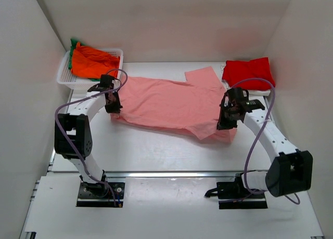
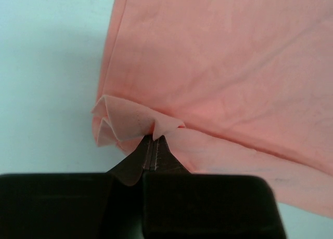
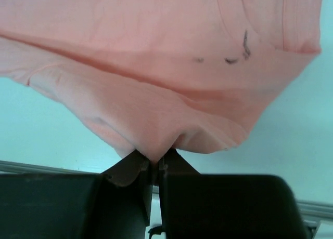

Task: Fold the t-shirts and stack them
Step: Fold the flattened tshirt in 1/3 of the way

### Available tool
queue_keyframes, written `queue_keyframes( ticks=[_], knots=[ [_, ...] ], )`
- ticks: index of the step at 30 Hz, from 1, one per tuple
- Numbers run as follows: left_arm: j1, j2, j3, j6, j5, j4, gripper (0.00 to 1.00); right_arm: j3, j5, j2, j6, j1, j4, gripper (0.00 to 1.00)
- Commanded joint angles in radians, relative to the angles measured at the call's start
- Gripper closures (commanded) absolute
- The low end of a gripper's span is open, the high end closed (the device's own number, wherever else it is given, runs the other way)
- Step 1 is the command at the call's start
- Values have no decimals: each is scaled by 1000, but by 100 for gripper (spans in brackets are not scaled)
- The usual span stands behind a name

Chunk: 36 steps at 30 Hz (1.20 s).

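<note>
Here the salmon-pink t-shirt [image 1: 166, 101] lies spread across the middle of the table [image 1: 156, 150], pinched on both sides. The left gripper [image 2: 155, 141] has its jaws closed tight on a small pleat of fabric at the shirt's left near corner. In the left wrist view the cloth bunches into a few little folds just above the fingertips, and the gripper body cuts off everything below. The right gripper [image 3: 155, 161] is likewise closed down on a thin fold at the shirt's right near edge. There the fabric is lifted and doubled, so it sags in a pouch around the tips. The pinched edge itself is hidden between the fingers, so which part of the garment it is cannot be told. A few dark marks [image 3: 237, 52] show on the cloth in the right wrist view, too blurred to read.

From above, one sleeve points toward the far right, while the near right part of the shirt is folded over on itself and partly covered by the right arm.

The red t-shirt [image 1: 248, 71] sits folded at the far right, close beside the pink one. The orange t-shirt [image 1: 91, 62] is heaped in the white basket [image 1: 117, 54] at the far left. The green t-shirt [image 1: 74, 44] is mostly hidden beneath it, with only an edge showing.
</note>
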Motion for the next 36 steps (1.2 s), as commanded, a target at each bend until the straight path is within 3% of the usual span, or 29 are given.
queue_keyframes(
  ticks=[1, 9, 11, 14, 15, 16, 19, 21, 24, 30, 36],
  knots=[
    [13, 35, 90, 6, 16, 14, 100, 72, -11, 69, -55, -14, 71, 100],
    [35, 196, 225, -29, 33, 13, 100, 210, -60, 285, -102, -71, 124, 100],
    [43, 224, 247, -46, 28, 19, 78, 236, -129, 324, -92, -119, 167, 100],
    [64, 241, 256, -104, 44, 69, 66, 292, -262, 407, 2, -195, 300, 97],
    [73, 234, 230, -127, 56, 115, 56, 304, -296, 428, 24, -227, 327, 90],
    [79, 212, 213, -145, 88, 144, 54, 305, -307, 438, 67, -243, 362, 72],
    [92, 143, 126, -212, 120, 252, 53, 309, -301, 471, 183, -274, 454, 46],
    [93, 87, 97, -225, 117, 301, 52, 278, -285, 467, 245, -291, 482, 41],
    [133, 22, 76, -207, 107, 297, 50, 261, -218, 439, 253, -292, 470, 41],
    [118, -1, 73, -66, 62, 136, 48, 257, -17, 390, 46, -144, 293, 44],
    [47, 72, 18, -23, 68, 116, 49, 149, -23, 411, -8, -47, 318, 79]
  ],
)
